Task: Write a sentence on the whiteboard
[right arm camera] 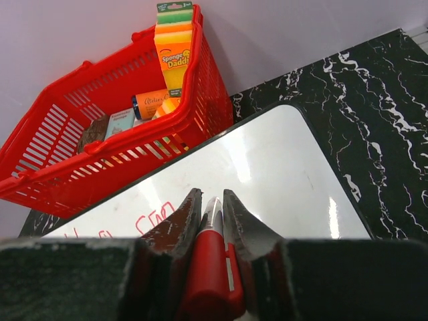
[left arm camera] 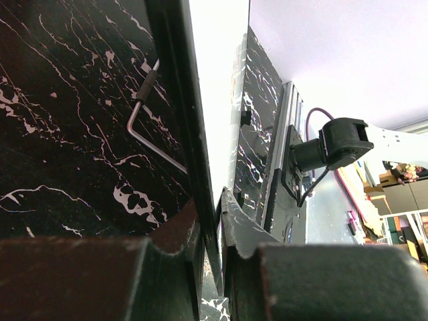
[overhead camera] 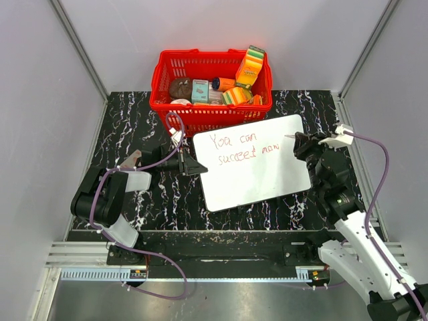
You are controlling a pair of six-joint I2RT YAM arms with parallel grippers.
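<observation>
Whiteboard [overhead camera: 254,175] edge sits clamped within left jaws.

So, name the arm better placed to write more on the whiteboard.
Right, probably: the right jaws grip the red marker over the whiteboard, while the left jaws clamp its left edge.

Pale grey walls [overhead camera: 221,27] enclose a black white-veined marble tabletop [overhead camera: 130,124].

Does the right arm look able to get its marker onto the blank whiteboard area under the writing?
Probably yes. The right pincer, shut on the marker, sits at the right edge of the whiteboard; nothing lies on the bare area below the sentence, and the left pincer clamps the left edge.
</observation>
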